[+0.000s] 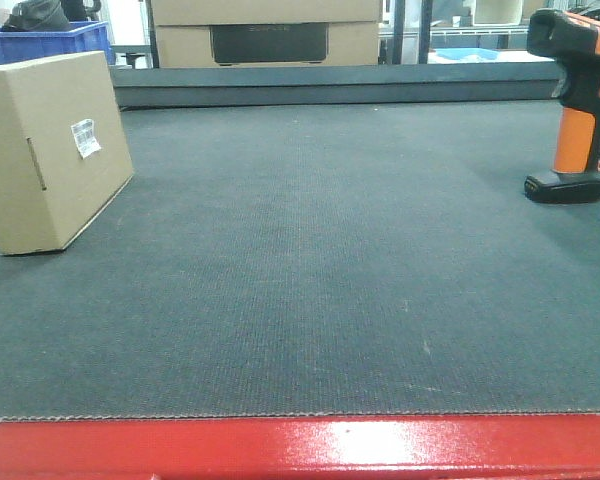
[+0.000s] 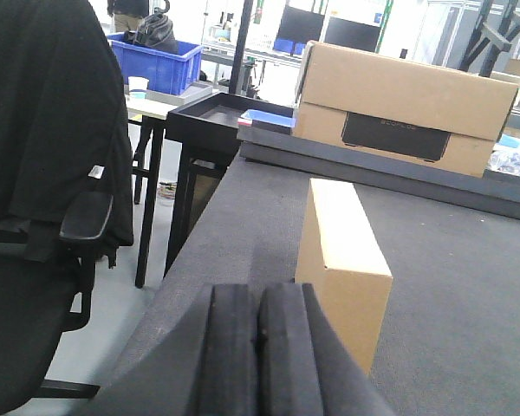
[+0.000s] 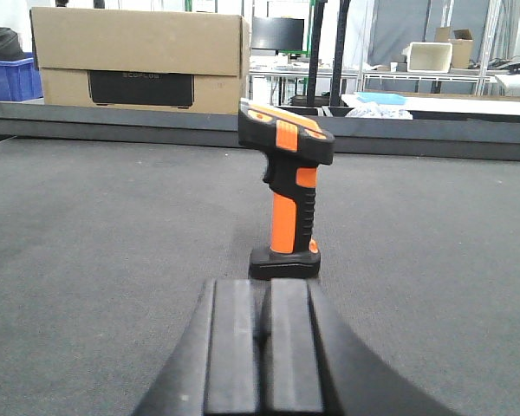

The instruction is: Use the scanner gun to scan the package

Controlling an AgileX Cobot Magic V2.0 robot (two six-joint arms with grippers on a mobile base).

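Both pincers, left (image 2: pixel 258 347) and right (image 3: pixel 264 347), are sitting closed and empty. The right should be opening wide before closing squarely on the scanner's (image 3: pixel 286 186) orange handle, keeping it upright.

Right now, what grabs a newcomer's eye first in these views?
The pistol-shaped scanner gun with bright orange handle and black head stands upright on its flat base at the dark mat's far right, directly ahead of the shut right gripper. At far left stands the plain brown cardboard package, its white barcode label showing. The left gripper sits shut just before it.
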